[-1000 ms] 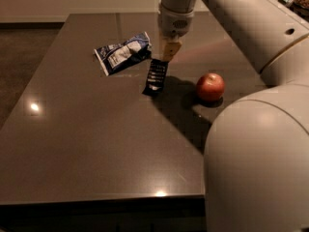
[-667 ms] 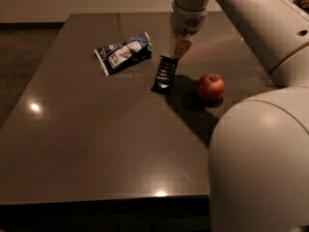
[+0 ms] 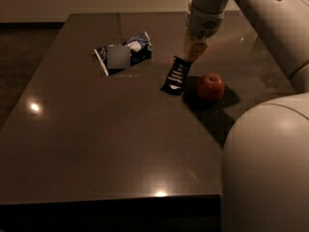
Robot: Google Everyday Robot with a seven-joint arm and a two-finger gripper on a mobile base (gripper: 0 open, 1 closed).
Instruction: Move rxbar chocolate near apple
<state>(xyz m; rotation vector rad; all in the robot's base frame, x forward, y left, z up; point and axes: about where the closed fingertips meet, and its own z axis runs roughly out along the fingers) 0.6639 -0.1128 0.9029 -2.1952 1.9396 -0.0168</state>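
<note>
The rxbar chocolate (image 3: 175, 75) is a small black wrapper with white text. It hangs tilted from its upper end, just left of the apple. The apple (image 3: 210, 86) is round and red and sits on the dark table (image 3: 96, 144) at the right of the middle. My gripper (image 3: 194, 52) comes down from the arm at the top and is opening at the bar's upper end, above and left of the apple. A small gap shows between the bar and the apple.
A blue-and-white snack bag (image 3: 123, 57) lies on the table to the left of the bar. My pale arm and body (image 3: 265, 168) fill the right side of the view. The table's front edge runs along the bottom.
My gripper has moved to the right with the rxbar chocolate in it, away from the snack bag and closer to the apple. The apple and the bag have not moved.
</note>
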